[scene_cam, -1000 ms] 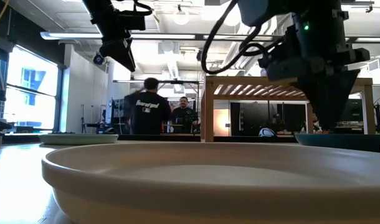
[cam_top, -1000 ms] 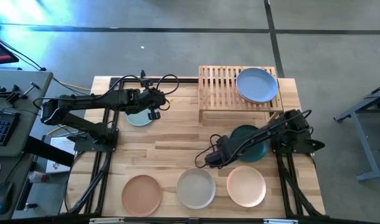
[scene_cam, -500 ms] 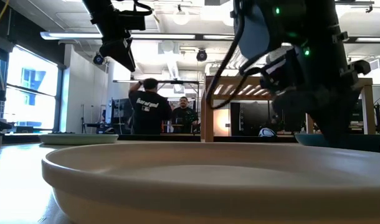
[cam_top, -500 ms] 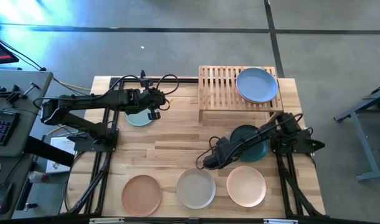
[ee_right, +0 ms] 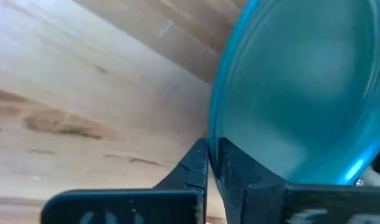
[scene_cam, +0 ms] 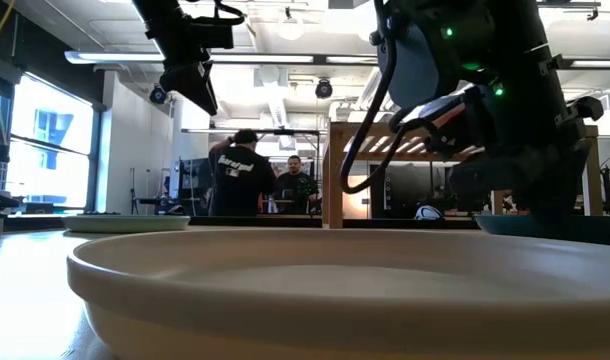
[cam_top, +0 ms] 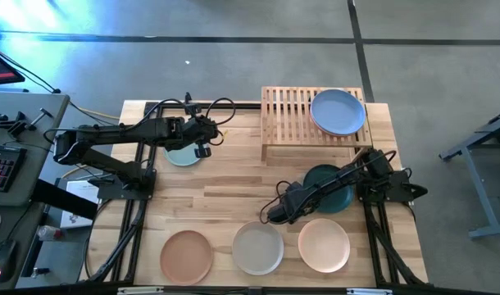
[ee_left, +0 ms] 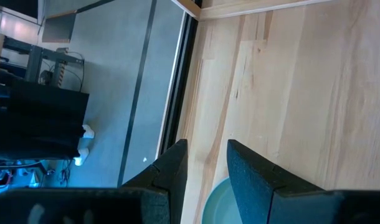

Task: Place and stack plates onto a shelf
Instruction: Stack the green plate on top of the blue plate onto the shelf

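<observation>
- Big wooden table [cam_top: 225, 192] under everything.
- Bamboo shelf [cam_top: 291, 115] at the far edge of the table, right of the middle.
- Left arm [cam_top: 119, 135] stretched out well to the left of the shelf, high above the table.
- Right arm [cam_top: 348, 176] reaching across the table just in front of the shelf.
- Blue plate [cam_top: 338, 111] lying flat on top of the shelf, at its right end.
- Dark teal plate [cam_top: 332, 187] down on the table, just in front of the shelf and below the blue plate.
- Mint green plate [cam_top: 182, 156] on the table, well to the left of the shelf, partly under the left gripper.
- Terracotta plate [cam_top: 186, 254], grey-white plate [cam_top: 258, 247] and peach plate [cam_top: 324, 244] in a row along the near edge of the table, far from the shelf.
- Left gripper [cam_top: 202, 138] left of the shelf, jaws a little way apart, holding nothing.
- Right gripper [ee_right: 210, 163] in front of the shelf, at the left rim of the dark teal plate, jaws almost together, nipping the thin rim of that plate.
</observation>
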